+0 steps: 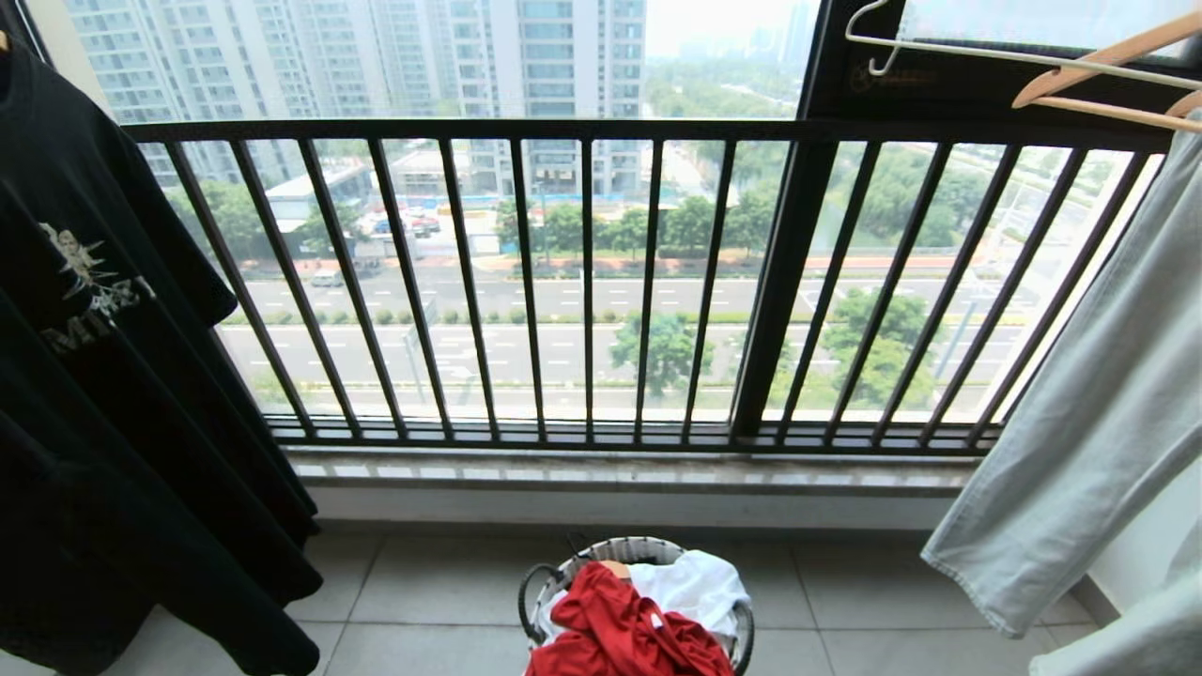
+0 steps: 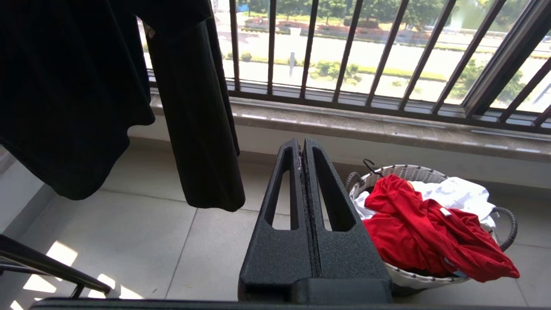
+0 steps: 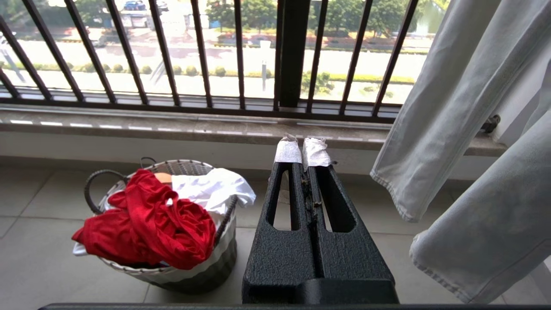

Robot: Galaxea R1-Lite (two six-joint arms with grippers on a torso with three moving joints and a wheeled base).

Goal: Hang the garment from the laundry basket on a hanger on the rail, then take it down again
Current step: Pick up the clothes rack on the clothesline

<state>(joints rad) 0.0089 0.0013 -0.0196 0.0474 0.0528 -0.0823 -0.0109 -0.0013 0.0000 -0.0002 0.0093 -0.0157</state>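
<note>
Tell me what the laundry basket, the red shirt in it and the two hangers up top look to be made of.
Laundry basket: woven strands, whitish, probably plastic or rope; the weave shows, with dark twisted handles.
Red shirt: soft matte knit, likely cotton; it crumples in loose folds.
Pale hanger: thin smooth rods, metal or plastic, cannot tell.
Tan hanger: looks like wood, thicker, warm matte tone.

Pale tiled floor (image 1: 441, 591) meets a stone sill (image 1: 620, 474); dark railing (image 1: 582, 282) fronts the daylit window.
</note>
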